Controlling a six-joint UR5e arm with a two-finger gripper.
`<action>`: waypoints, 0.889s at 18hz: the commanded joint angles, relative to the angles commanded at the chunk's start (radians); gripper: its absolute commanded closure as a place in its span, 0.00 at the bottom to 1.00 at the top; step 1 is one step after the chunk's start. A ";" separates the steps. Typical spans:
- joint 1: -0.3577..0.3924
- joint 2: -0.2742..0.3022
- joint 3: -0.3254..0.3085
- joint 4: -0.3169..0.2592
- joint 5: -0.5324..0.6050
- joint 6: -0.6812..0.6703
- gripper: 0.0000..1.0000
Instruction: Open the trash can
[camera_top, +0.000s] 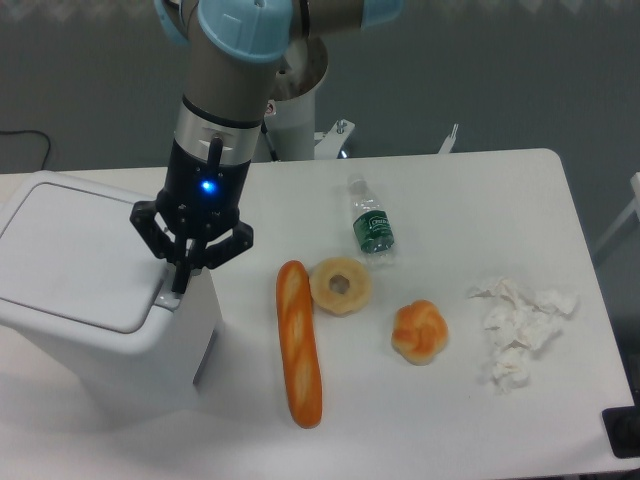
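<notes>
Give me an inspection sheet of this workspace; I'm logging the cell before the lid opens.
Surface: white table, no spills seen.
Job's things: trash can at left, lid flat and closed, grey button tab at its right edge.
Clutter: baguette, ring-shaped bread, knotted bun, water bottle lying down, crumpled tissue.
Grippers: gripper shut, fingertips on the button tab.
Cables: dark cable on the floor at far left.
Surroundings: grey floor, arm's base behind the table, dark object at the bottom right corner.
</notes>
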 joint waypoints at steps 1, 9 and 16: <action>0.000 -0.002 0.000 0.000 0.000 0.000 1.00; 0.011 0.012 0.018 0.002 -0.002 0.014 0.77; 0.155 0.008 0.020 0.000 0.003 0.106 0.47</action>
